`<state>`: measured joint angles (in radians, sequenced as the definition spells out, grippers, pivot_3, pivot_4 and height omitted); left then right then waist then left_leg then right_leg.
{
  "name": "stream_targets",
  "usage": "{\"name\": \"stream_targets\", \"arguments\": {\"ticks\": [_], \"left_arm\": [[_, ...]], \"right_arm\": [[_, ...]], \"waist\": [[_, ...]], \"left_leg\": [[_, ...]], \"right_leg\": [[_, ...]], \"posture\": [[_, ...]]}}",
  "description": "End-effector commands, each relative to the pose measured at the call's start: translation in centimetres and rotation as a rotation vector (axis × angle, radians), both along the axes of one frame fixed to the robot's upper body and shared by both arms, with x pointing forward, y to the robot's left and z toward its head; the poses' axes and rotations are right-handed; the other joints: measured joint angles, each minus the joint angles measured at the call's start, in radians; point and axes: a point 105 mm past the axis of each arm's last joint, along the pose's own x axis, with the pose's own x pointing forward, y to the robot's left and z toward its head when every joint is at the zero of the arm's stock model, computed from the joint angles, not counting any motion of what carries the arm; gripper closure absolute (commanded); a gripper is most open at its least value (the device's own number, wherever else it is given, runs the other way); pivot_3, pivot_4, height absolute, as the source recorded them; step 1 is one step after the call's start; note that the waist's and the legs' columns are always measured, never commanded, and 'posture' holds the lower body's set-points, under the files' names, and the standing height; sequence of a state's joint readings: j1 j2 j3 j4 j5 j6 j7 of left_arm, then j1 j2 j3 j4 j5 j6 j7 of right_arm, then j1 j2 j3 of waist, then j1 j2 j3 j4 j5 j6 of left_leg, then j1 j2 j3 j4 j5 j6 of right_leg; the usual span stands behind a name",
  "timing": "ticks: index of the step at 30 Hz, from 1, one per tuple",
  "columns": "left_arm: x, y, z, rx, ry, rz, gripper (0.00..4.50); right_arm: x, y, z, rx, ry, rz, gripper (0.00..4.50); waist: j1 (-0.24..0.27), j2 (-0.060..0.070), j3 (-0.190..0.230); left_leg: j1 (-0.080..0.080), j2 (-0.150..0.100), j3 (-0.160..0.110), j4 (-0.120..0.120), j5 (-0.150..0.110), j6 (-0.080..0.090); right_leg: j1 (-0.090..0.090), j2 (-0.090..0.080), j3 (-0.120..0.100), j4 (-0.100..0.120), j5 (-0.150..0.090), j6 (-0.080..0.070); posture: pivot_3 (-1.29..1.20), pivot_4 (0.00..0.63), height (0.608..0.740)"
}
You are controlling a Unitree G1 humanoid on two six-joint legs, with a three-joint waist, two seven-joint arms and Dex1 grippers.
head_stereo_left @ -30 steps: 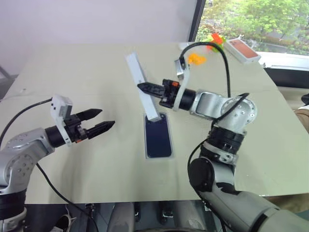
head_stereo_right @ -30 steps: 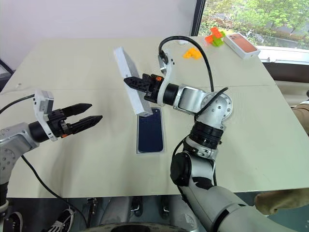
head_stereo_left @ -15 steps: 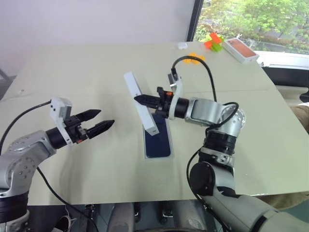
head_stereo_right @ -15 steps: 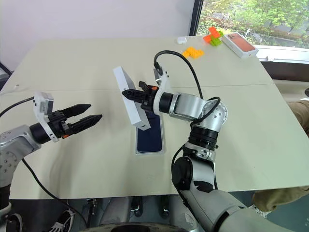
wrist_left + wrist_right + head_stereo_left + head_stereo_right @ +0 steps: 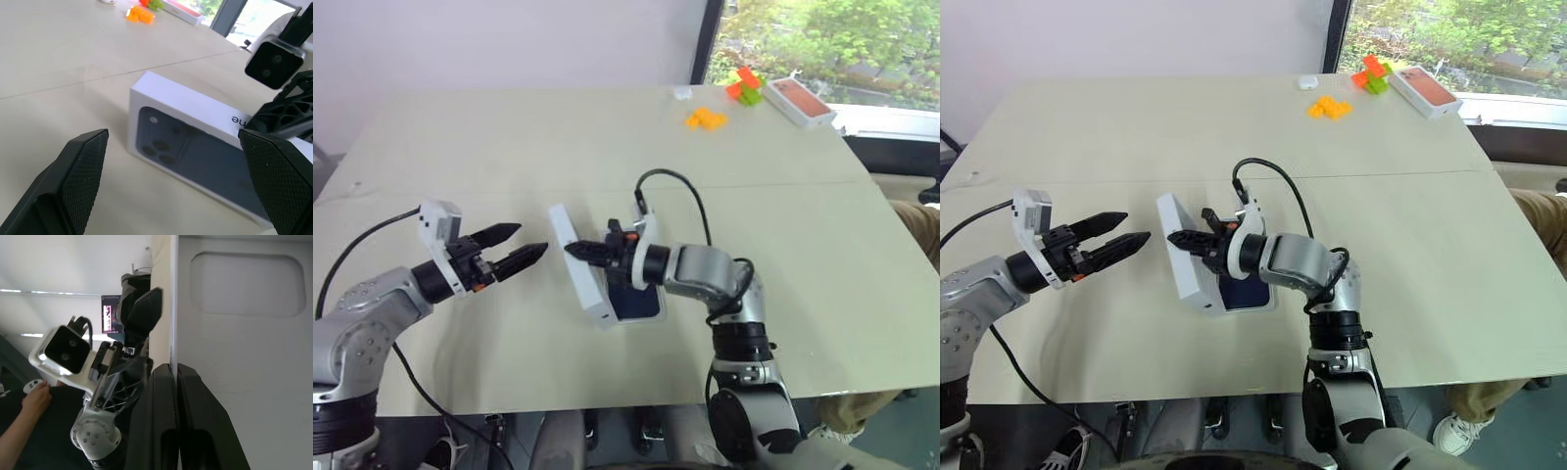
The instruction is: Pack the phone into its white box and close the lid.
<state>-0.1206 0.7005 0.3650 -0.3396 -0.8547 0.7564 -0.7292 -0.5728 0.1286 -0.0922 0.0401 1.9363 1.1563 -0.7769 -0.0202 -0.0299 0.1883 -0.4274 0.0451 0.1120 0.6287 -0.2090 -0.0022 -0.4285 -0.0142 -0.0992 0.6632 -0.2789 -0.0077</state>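
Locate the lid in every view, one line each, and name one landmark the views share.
Left eye view: the lid stands tilted at centre, held by the right gripper.
Right eye view: centre-left, over the phone.
Left wrist view: centre, phone image facing the camera.
Right wrist view: its white inside on the right side.
Shared landmark: the left gripper.

Only a fragment legible: upside-down letters "ne" in dark print on the white side wall of the lid point(image 5: 195, 142). Nothing else readable.
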Motion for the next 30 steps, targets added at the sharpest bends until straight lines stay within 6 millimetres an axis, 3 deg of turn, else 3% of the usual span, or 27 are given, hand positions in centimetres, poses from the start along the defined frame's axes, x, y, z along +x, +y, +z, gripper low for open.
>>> {"name": "stream_targets", "arguments": {"ticks": [1,11,14,18,21,23,26,30], "left_arm": [[-0.2,-0.3,0.8,0.012,-0.043,-0.006,0.0],[-1.1,-1.5,-0.9,0.012,0.007,-0.056,0.0],[-0.9,-1.7,-1.4,0.017,0.012,-0.055,0.9],[-0.4,-1.9,-2.1,0.003,0.023,-0.042,2.81],[-0.1,-3.3,-2.9,-0.007,0.019,-0.057,4.27],[0.1,-3.8,-3.2,-0.021,0.023,-0.063,4.45],[0.5,-4.4,-3.5,-0.017,0.013,-0.058,4.5],[0.8,-5.0,-4.1,-0.019,0.022,-0.054,4.5]], "right_arm": [[-0.5,0.4,1.3,0.063,-0.022,0.012,4.45],[0.9,-1.0,0.2,0.026,0.041,-0.09,4.45],[0.9,-1.3,-0.2,0.016,0.049,-0.102,4.5],[1.0,-1.6,-0.3,0.016,0.047,-0.115,4.5],[1.0,-1.8,-0.1,-0.016,-0.034,-0.11,4.5],[0.9,-1.8,0.2,-0.006,-0.064,-0.101,4.5],[0.8,-1.8,0.0,-0.016,-0.072,-0.096,3.57],[0.7,-1.8,-0.2,-0.03,-0.072,-0.095,1.54]], "waist": [[0.001,0.0,0.0],[0.003,0.0,0.0],[0.005,0.0,0.0],[0.006,0.0,0.0],[0.008,0.0,0.0],[0.009,0.0,0.0],[0.007,0.0,0.0],[0.005,0.0,0.0]], "left_leg": [[0.0,0.0,0.0,-0.001,0.0,0.0],[0.0,0.0,0.0,0.0,0.0,0.0],[0.0,0.0,0.0,0.0,0.0,0.0],[0.0,0.0,0.0,0.0,0.0,0.0],[0.0,0.0,0.0,0.0,0.0,0.0],[-0.001,0.0,0.0,0.0,0.0,0.0],[0.0,0.0,0.0,0.0,0.0,0.0],[0.0,0.0,0.0,0.0,0.0,0.0]], "right_leg": [[0.0,0.0,0.0,0.0,0.0,0.0],[0.0,0.0,0.0,0.0,0.0,0.0],[0.0,0.0,0.0,0.0,0.0,0.0],[0.0,0.0,0.0,-0.001,0.0,0.0],[0.0,0.0,0.0,-0.001,0.0,0.0],[0.0,0.0,0.0,-0.001,0.0,0.0],[0.0,0.0,0.0,-0.001,0.0,0.0],[0.0,0.0,0.0,-0.001,0.0,0.0]], "posture": [[0.0,0.15,0.737],[0.0,0.15,0.737],[0.0,0.15,0.737],[0.0,0.15,0.737],[0.0,0.15,0.737],[0.0,0.15,0.737],[0.0,0.15,0.737],[0.0,0.15,0.737]]}}
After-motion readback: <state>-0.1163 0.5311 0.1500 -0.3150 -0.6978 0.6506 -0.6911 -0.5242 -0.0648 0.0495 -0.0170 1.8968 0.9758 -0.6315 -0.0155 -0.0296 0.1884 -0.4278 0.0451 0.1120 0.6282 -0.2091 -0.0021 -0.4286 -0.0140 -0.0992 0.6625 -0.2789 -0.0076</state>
